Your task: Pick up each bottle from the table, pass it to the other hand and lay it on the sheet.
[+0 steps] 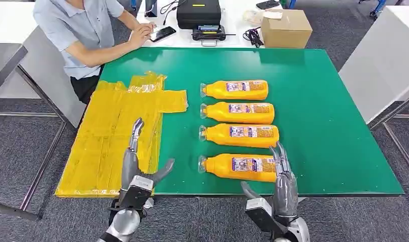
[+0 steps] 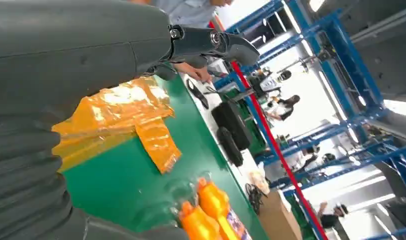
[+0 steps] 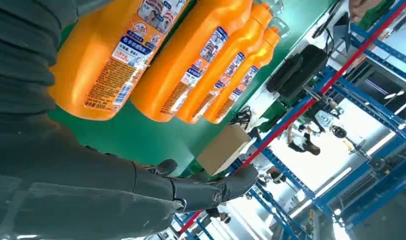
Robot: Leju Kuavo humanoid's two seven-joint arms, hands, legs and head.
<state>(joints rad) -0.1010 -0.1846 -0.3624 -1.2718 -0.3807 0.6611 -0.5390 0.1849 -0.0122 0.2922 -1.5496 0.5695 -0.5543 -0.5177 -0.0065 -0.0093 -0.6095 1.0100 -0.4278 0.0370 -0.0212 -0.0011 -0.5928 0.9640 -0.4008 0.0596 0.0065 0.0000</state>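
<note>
Head view shows four orange bottles lying on their sides in a column on the green table [image 1: 318, 126], clear caps pointing toward 9 o'clock. The nearest bottle [image 1: 240, 167] lies at the near edge, with the right hand [image 1: 280, 179] spread and holding nothing, its fingertips reaching over the bottle's base end. The left hand [image 1: 139, 166] hovers at 7 o'clock from the bottles, fingers apart and empty, over the near part of the yellow plastic sheet [image 1: 112, 136], which no bottle lies on yet.

The bottles look full, so probably fairly heavy, with stiff, smooth plastic walls and glossy labels that may slip. The broad labelled body seems the safest place to grip, leaving the neck end free for the other hand at the handover. Lying on its side, a bottle could also roll when nudged.

The sheet is thin and wrinkled and may shift. At 11 o'clock a person [image 1: 81, 30] sits with a phone; a cardboard box [image 1: 285, 27] and black case [image 1: 198, 14] stand beyond the green table.
</note>
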